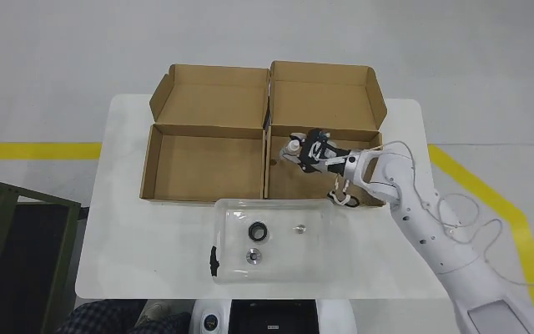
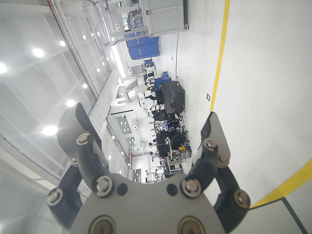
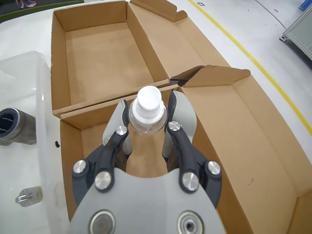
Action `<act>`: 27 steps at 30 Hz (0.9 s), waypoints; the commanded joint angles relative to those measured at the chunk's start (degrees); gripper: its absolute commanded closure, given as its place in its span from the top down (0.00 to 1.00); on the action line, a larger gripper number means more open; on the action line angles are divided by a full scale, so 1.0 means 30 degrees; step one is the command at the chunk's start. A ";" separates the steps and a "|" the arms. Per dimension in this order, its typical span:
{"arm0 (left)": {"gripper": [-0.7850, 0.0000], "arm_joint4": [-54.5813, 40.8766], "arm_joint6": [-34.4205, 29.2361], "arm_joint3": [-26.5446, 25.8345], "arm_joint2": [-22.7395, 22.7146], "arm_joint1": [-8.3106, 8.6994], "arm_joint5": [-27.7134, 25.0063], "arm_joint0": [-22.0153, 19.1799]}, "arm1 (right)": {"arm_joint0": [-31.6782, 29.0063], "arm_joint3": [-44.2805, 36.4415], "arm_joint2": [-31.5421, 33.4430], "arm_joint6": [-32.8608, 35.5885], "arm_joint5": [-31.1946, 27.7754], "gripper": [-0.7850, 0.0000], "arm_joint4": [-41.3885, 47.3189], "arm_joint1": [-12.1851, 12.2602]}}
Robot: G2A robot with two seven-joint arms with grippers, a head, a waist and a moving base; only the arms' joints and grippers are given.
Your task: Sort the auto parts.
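The boxes are dull brown cardboard. The bin is clear, shiny plastic. The bottle is clear plastic, its cap smooth white.

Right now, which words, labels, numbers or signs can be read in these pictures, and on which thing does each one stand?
No text can be read.
Left cardboard box and right cardboard box: plain, no print visible.
Clear bottle in the right gripper: no label visible.
Blue cabinet in the room behind: a white mark, too small to read.
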 commanded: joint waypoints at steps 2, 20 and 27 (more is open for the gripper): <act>1.00 0.0001 0.0000 0.0000 0.0000 0.0000 0.0000 0.0000 | 0.0462 0.0867 -0.0383 0.0079 0.0064 0.00 -0.0042 -0.0183; 1.00 0.0001 0.0000 0.0000 0.0000 0.0000 0.0000 0.0000 | 0.1557 0.3052 -0.1376 -0.0184 0.0284 1.00 -0.0323 -0.0896; 1.00 0.0001 0.0000 0.0000 0.0000 0.0000 0.0000 0.0000 | 0.1153 0.1679 -0.0516 -0.0152 0.0130 1.00 -0.0424 -0.0706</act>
